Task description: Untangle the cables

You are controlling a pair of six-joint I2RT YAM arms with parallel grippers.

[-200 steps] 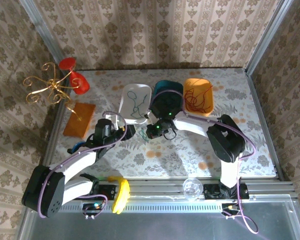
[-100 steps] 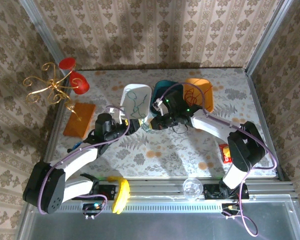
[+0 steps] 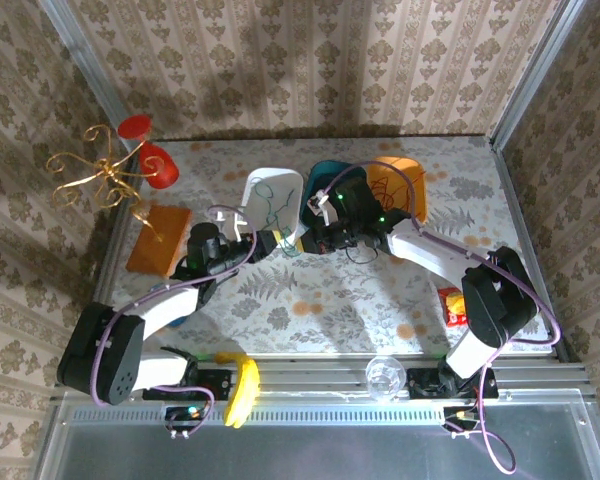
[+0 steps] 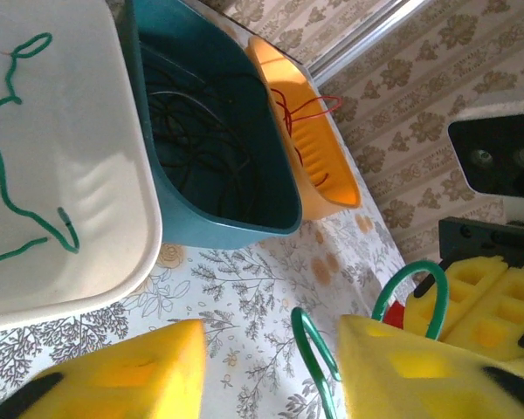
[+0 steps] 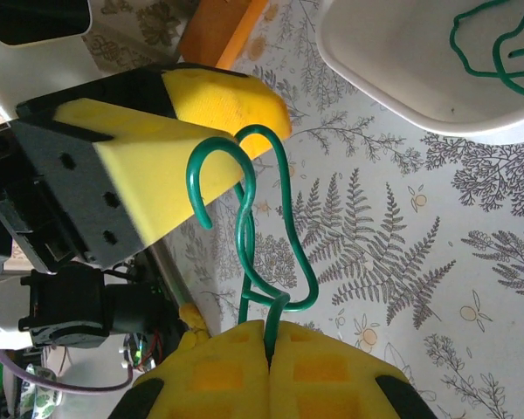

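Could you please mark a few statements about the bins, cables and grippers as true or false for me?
1. The right gripper is shut on the held green cable. True.
2. The teal bin holds the red cable. False: it holds black cables; the red cable lies in the orange bin.
3. The left gripper has its jaws apart, with a loop of the held green cable between them. True.
4. The white bin has nothing in it. False: a loose green cable lies in it.
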